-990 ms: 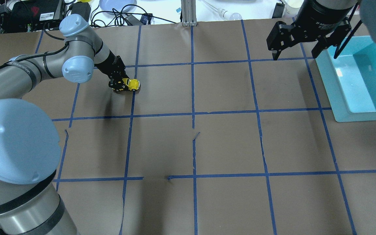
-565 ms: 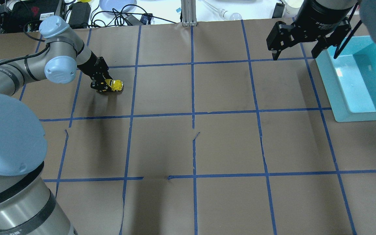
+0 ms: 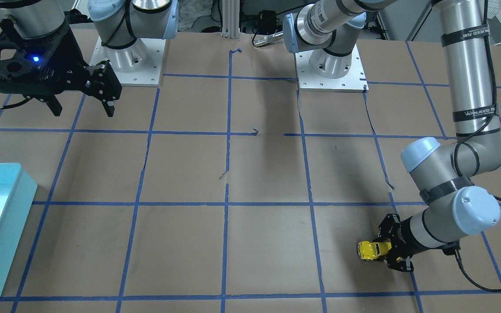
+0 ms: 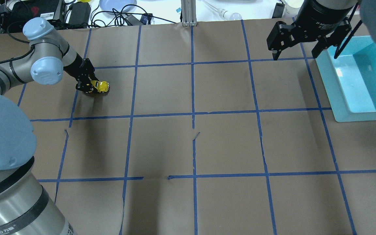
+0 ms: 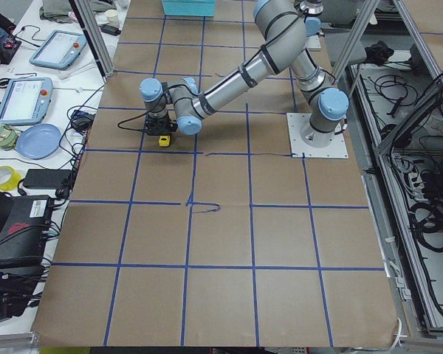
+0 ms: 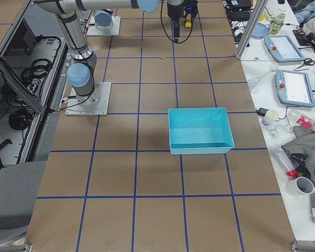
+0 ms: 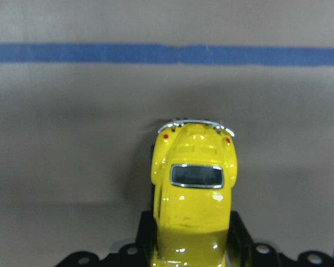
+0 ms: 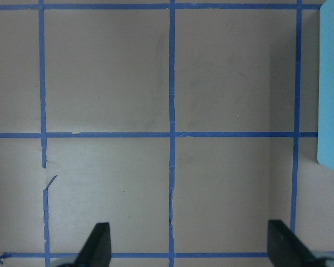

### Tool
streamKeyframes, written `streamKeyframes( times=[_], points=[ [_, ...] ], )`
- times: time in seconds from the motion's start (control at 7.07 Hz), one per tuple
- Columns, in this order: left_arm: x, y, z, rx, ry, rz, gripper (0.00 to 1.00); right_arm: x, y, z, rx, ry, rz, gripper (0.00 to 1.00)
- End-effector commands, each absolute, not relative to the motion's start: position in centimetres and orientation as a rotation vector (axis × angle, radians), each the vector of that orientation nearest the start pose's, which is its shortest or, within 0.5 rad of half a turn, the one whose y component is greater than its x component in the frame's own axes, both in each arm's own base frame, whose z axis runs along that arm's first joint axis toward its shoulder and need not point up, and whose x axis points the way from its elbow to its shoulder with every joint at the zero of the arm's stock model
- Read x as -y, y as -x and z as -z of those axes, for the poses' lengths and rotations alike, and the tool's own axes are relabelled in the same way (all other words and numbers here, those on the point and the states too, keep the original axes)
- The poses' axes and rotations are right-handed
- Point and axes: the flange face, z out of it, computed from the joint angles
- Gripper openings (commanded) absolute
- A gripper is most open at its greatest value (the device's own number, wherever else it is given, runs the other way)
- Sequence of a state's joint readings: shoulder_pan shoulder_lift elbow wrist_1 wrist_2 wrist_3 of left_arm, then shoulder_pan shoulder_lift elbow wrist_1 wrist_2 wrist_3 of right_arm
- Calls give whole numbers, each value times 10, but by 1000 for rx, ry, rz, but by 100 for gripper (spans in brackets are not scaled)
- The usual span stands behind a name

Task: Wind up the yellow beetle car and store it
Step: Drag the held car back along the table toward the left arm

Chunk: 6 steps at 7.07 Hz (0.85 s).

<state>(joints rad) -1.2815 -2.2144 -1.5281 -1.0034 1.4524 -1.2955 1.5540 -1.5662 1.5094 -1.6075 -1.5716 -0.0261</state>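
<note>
Closest to me, on the operators' side of the counter, which is covered with brown paper and divided into squares by blue tape, the left tool reaches low and nearly straight down over the surface. It is closed on the yellow beetle car, which is pinched between its two fingers. One end of the car, with a small dark window, two red lamps and a chrome bumper, sticks out past the fingertips, and the other end is hidden between them. The car sits right at the paper with its shadow just under it, but I cannot tell if the wheels press on the counter. It is at the robot's left end of the counter, just beside a blue tape line. Along the same near edge, at the robot's right end and well apart from the car, stands the teal bin. It is upright, and I see nothing lying in the part of it that shows. Farther from me, the right tool hangs above the counter near one corner of the bin. Its fingers are spread wide, with only bare paper and tape lines between them, so it holds nothing. At the far side the two arm bases are bolted onto square metal plates.
</note>
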Motion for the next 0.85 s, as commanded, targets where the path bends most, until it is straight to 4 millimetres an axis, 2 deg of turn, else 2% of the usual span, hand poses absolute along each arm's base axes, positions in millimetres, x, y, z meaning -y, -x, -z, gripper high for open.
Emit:
streamKeyframes(
  times=[0.0,0.28,0.42,0.57,0.71],
  points=[
    [686,-84,-181,-2251,2321,-127,0,504,-125,-520,-3140,14,147,100],
    [685,-91,-179,-2249,2330,-135,0,504,-125,-520,-3140,14,147,100],
    [686,-95,-182,-2248,2346,-127,22,504,-125,-520,-3142,14,145,100],
    [687,-94,-195,-2260,2366,-105,81,504,-125,-520,-3142,14,147,100],
    [686,-94,-196,-2253,2362,-92,93,504,-125,-520,-3142,14,147,100]
  ],
)
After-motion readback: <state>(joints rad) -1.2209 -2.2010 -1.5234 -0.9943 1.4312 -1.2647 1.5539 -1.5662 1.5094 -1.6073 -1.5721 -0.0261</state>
